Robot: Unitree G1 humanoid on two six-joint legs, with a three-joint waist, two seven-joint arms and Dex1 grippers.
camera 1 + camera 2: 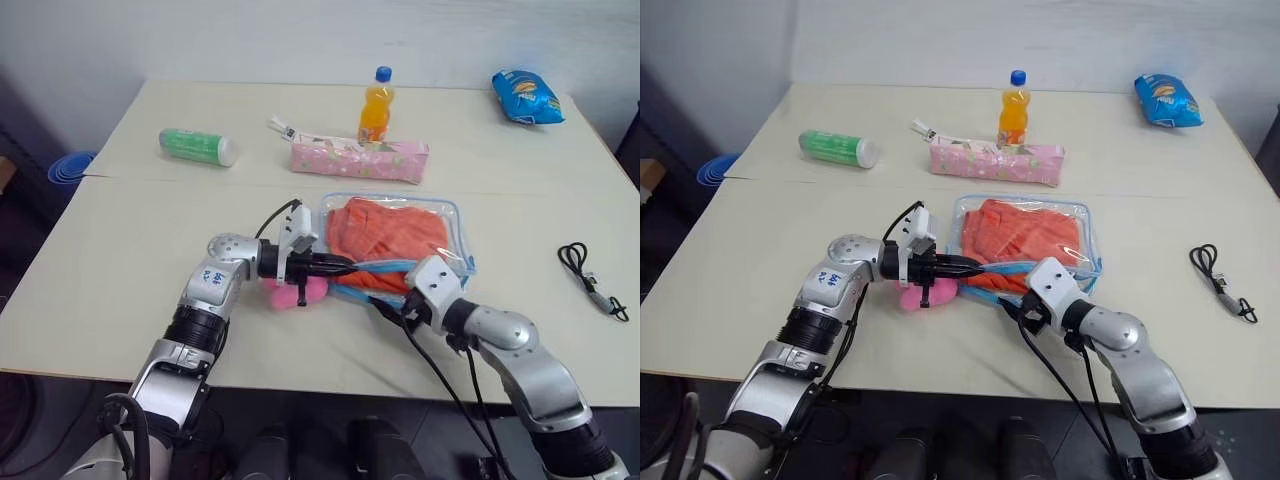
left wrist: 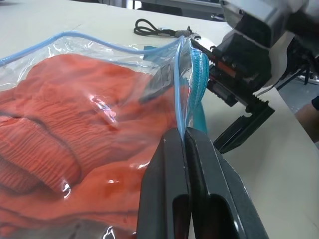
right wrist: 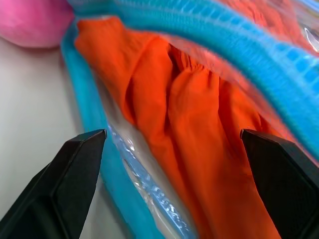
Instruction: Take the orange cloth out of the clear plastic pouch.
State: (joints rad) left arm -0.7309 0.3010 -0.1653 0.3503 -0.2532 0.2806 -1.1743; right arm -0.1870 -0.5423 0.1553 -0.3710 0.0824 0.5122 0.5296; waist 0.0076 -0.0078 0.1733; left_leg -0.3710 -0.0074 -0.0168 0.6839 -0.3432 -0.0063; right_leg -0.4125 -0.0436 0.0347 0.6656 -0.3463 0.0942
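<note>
The clear plastic pouch (image 1: 392,197) with light-blue trim lies in the middle of the table. The wrinkled orange cloth (image 1: 385,235) is inside it. My left gripper (image 1: 345,265) points to the right and is shut on the upper blue-trimmed lip (image 2: 177,84) of the pouch's near mouth, holding that lip raised. My right gripper (image 1: 385,305) is open at the near edge of the pouch. In the right wrist view its fingers (image 3: 79,159) stand wide on either side of the mouth, with orange cloth (image 3: 199,144) between them. They touch nothing that I can see.
A small pink plush toy (image 1: 295,292) lies under my left gripper beside the pouch. Behind the pouch are a pink floral pencil case (image 1: 360,158), an orange drink bottle (image 1: 376,105), a green canister (image 1: 197,146) and a blue snack bag (image 1: 527,97). A black cable (image 1: 590,278) lies at the right.
</note>
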